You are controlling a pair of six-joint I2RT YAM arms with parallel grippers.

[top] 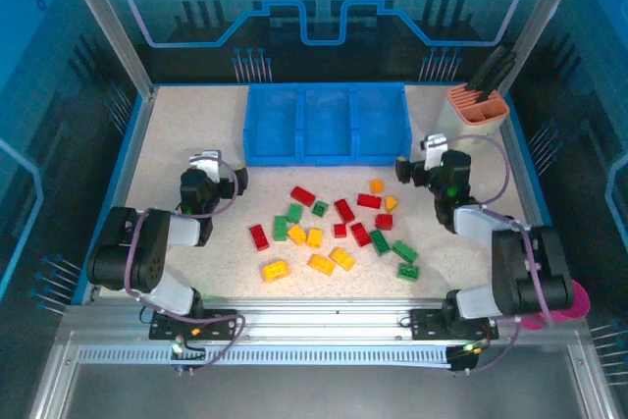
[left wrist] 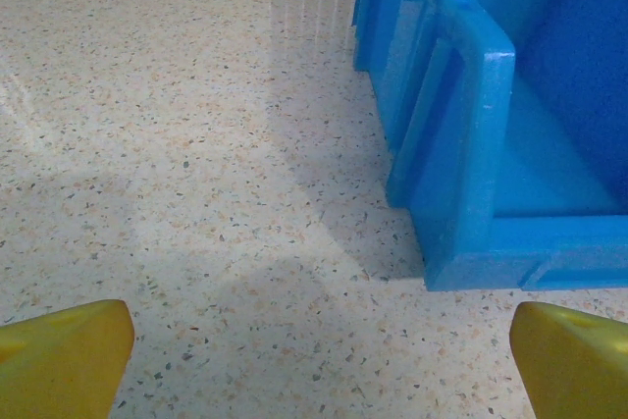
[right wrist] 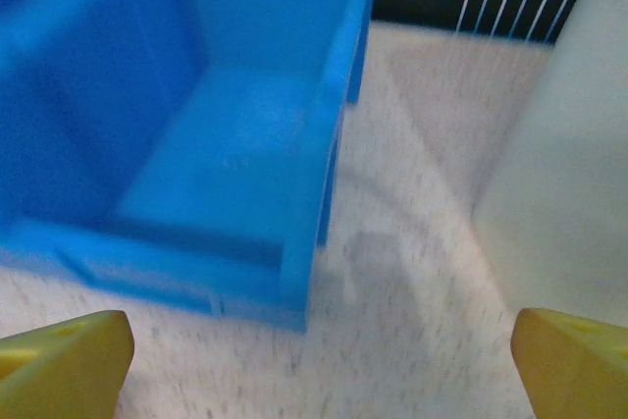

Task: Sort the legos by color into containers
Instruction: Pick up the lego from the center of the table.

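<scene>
top external view: the legos (top: 344, 210), red, green and yellow-orange, lie scattered loose on the speckled table (top: 186, 125) at the middle of the frame, just below the containers (top: 326, 158), three blue compartments side by side at upper centre. left wrist view: the left gripper (left wrist: 314, 370) is spread wide, a corner of the containers at right. right wrist view: the right gripper (right wrist: 314, 370) is likewise spread wide, the containers at upper left.

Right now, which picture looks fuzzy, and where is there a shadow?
Right wrist view: fuzzy, with the edges of the blue tray smeared and the speckles streaked. Left wrist view: sharp, with a soft grey shadow on the speckled table beside the tray and a pale shine further back. Top external view: clear, tinted blue.
</scene>
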